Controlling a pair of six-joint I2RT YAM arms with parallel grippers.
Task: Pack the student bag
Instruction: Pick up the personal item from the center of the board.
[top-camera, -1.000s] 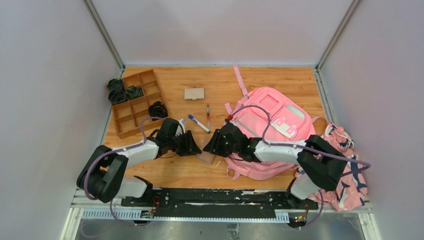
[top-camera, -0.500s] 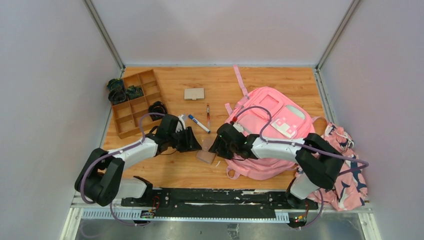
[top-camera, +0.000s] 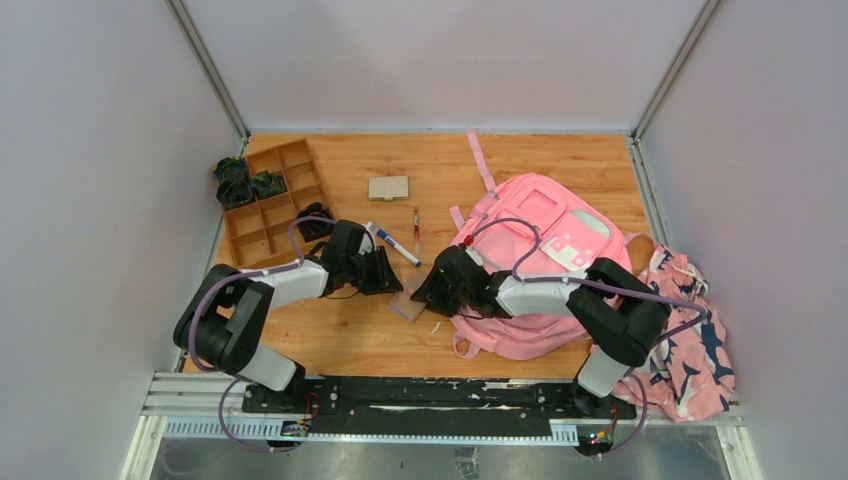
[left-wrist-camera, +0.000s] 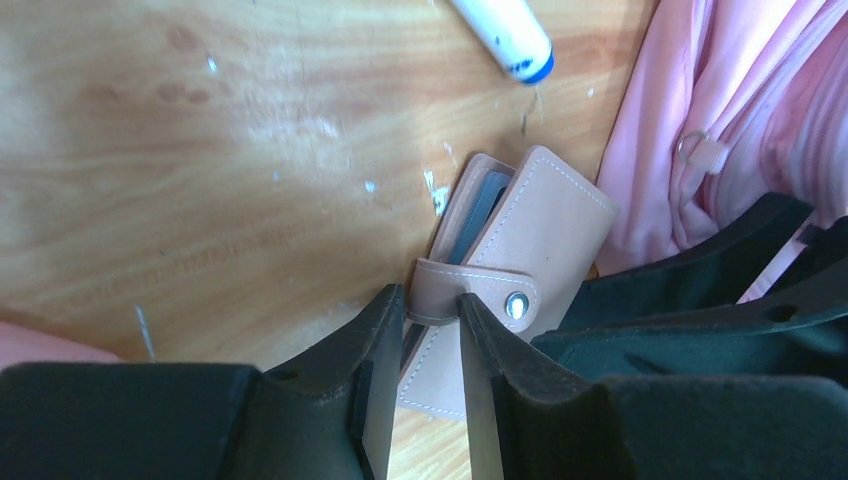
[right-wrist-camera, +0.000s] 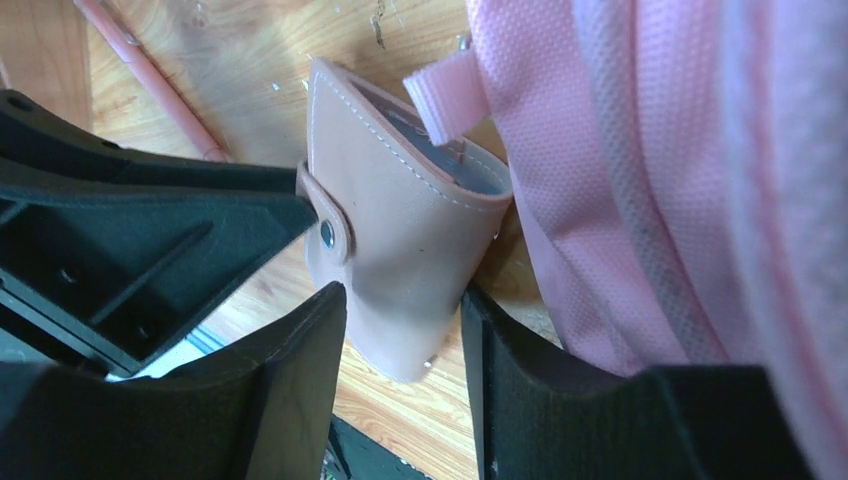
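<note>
The pink student bag (top-camera: 545, 235) lies on the right half of the table, and its fabric also fills the right side of the wrist views (left-wrist-camera: 720, 90) (right-wrist-camera: 650, 150). A tan leather wallet (top-camera: 406, 303) (left-wrist-camera: 545, 235) (right-wrist-camera: 400, 250) sits at the bag's left edge, between both grippers. My left gripper (top-camera: 392, 283) (left-wrist-camera: 432, 300) has its fingertips pinched on the wallet's snap strap. From the other side, my right gripper (top-camera: 425, 295) (right-wrist-camera: 404, 295) is closing its fingers on the wallet's body. The wallet is tilted up, with its lower corner off the wood.
A blue-capped marker (top-camera: 398, 247) (left-wrist-camera: 505, 35) and a red pen (top-camera: 416, 228) lie just behind the grippers. Further back is a small tan notebook (top-camera: 388, 187). A wooden divider tray (top-camera: 262, 205) with dark items stands at the left. A patterned cloth bundle (top-camera: 690, 350) is at the right edge.
The left arm has reached further in toward the wallet, and its jaws have narrowed onto the strap. The right gripper has lowered a little, against the wallet.
</note>
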